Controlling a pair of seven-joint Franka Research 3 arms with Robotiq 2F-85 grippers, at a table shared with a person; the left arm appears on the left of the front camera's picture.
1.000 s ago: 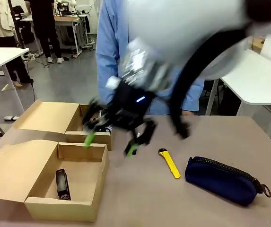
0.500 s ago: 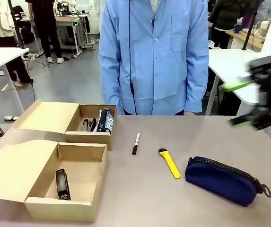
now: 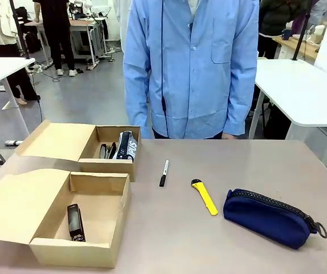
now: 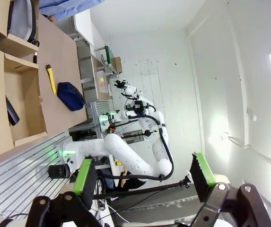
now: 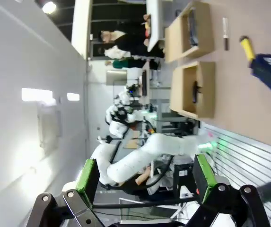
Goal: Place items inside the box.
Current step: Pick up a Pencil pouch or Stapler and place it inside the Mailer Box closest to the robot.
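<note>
Noting left gripper (image 4: 144, 176) and right gripper (image 5: 144, 176) standing open, empty; black marker pen (image 3: 163, 172) is lying near the far box (image 3: 106, 168), so a crosswise mid-barrel pinch is looking safest.

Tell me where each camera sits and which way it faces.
Front: fixed on the robot's side, facing across the table at the person, torso showing.
Left wrist: off the table, rolled sideways, facing a white wall; left gripper open below.
Right wrist: likewise rolled; right gripper open below.
Shared: all three show the knife and pouch.
</note>
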